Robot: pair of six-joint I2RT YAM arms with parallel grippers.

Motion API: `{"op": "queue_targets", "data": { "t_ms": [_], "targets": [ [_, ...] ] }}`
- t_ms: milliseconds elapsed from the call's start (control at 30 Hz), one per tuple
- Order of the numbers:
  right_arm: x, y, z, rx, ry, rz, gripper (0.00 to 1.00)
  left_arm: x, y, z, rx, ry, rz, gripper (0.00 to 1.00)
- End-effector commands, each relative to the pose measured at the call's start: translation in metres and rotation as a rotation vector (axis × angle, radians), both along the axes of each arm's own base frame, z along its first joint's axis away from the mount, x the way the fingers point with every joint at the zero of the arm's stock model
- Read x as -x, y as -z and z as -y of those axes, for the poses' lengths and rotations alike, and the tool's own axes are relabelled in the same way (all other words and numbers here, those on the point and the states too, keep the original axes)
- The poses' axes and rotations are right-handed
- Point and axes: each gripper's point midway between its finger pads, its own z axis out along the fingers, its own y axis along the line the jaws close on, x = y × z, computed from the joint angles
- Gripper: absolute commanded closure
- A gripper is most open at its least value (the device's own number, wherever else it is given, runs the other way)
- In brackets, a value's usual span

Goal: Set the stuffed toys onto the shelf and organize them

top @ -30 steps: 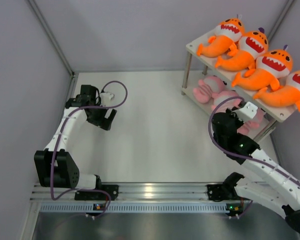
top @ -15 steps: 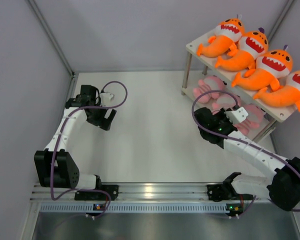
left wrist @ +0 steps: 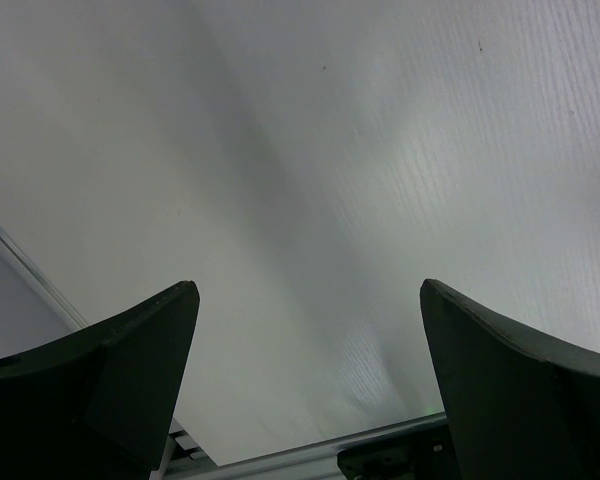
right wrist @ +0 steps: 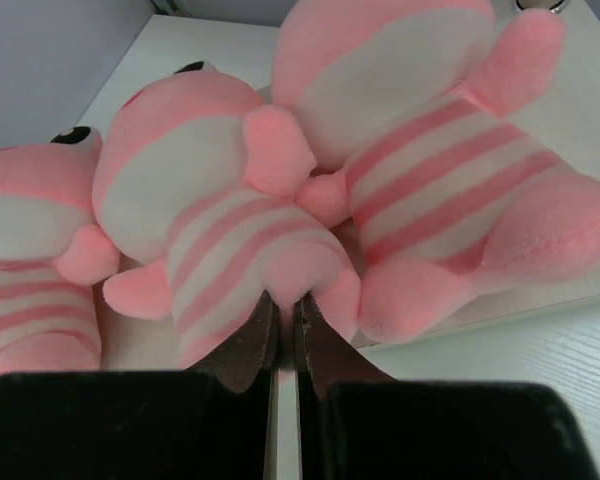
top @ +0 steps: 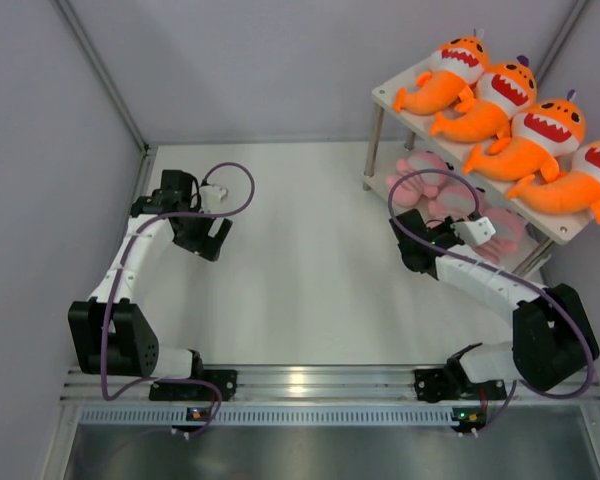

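Four orange shark plush [top: 492, 100] lay in a slanting row on the top board of the shelf [top: 385, 92] at the upper right of the top view, each touching its neighbour, white faces and red mouths turned up. Under them, on the lower board, lay the pink striped plush [top: 420, 178], partly hidden by the board above and by the right arm [top: 490, 285], which reached from the lower right of the frame to the shelf's near edge. The right wrist view showed three of the pink toys packed side by side: the left plush [right wrist: 20, 230] cut off by the frame edge, the middle plush [right wrist: 200, 220] at centre and the right plush [right wrist: 430, 150] leaning on it. The right jaws were drawn together with only a sliver between the fingers [right wrist: 250, 350], their tips touching the lower end of the middle plush; whether they pinched any fabric could not be told. At the left of the top view the left arm [top: 130, 250] was bent over the white worktop [top: 300, 260], well apart from the shelf. The left jaws were spread wide, with nothing between the fingers [left wrist: 110, 380] but bare worktop.
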Motion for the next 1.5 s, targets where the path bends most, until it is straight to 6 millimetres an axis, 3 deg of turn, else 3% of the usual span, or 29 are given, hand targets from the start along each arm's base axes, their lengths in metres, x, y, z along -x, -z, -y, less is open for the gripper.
{"op": "queue_targets", "data": {
  "t_ms": [0,200,300,533,633,767,833,967,1067,1133,1167,1200,1233,1267,1333,1467],
  "targets": [
    [-0.016,-0.010,-0.002,-0.056,0.023,0.061,1.00,-0.005,-0.008,-0.002,-0.008,0.003,0.048,0.01],
    [-0.026,-0.010,-0.002,-0.081,0.014,0.059,0.96,-0.004,-0.008,-0.004,-0.015,-0.002,0.046,0.01],
    [-0.031,-0.013,-0.006,-0.057,-0.021,0.028,0.80,-0.005,-0.008,-0.004,-0.015,0.000,0.046,0.01],
    [-0.025,-0.024,-0.009,-0.010,-0.095,-0.015,0.59,-0.004,-0.008,-0.004,-0.017,-0.003,0.048,0.01],
    [-0.024,-0.032,-0.016,0.009,-0.162,-0.017,0.40,-0.004,-0.008,-0.004,-0.017,-0.003,0.046,0.01],
    [-0.020,-0.045,-0.026,0.032,-0.254,-0.036,0.25,-0.004,-0.010,-0.004,-0.016,-0.008,0.052,0.01],
    [-0.017,-0.052,-0.037,0.087,-0.317,-0.070,0.13,-0.003,-0.010,-0.005,-0.019,-0.006,0.054,0.01],
    [-0.014,-0.070,-0.078,0.258,-0.536,-0.139,0.09,-0.003,-0.010,-0.006,-0.022,-0.009,0.056,0.01],
    [-0.013,-0.075,-0.135,0.406,-0.851,-0.169,0.07,-0.002,-0.012,-0.007,-0.026,-0.013,0.062,0.01],
    [-0.004,-0.070,-0.178,0.462,-1.120,-0.159,0.07,-0.002,-0.014,-0.007,-0.028,-0.019,0.068,0.02],
    [0.003,-0.076,-0.190,0.469,-1.208,-0.120,0.07,-0.001,-0.013,-0.007,-0.029,-0.022,0.066,0.02],
    [0.010,-0.069,-0.199,0.483,-1.293,-0.109,0.07,0.000,-0.014,-0.008,-0.032,-0.025,0.071,0.02],
    [0.020,-0.070,-0.221,0.502,-1.438,-0.060,0.07,0.000,-0.015,-0.009,-0.034,-0.028,0.074,0.02],
    [0.028,-0.077,-0.225,0.498,-1.485,-0.011,0.06,0.001,-0.015,-0.009,-0.034,-0.035,0.073,0.02],
    [0.042,-0.064,-0.233,0.548,-1.596,0.002,0.04,0.004,-0.017,-0.010,-0.037,-0.040,0.084,0.02],
    [0.059,-0.055,-0.221,0.588,-1.615,0.047,0.04,0.008,-0.023,-0.007,-0.014,-0.045,0.109,0.02]
  ]
}}
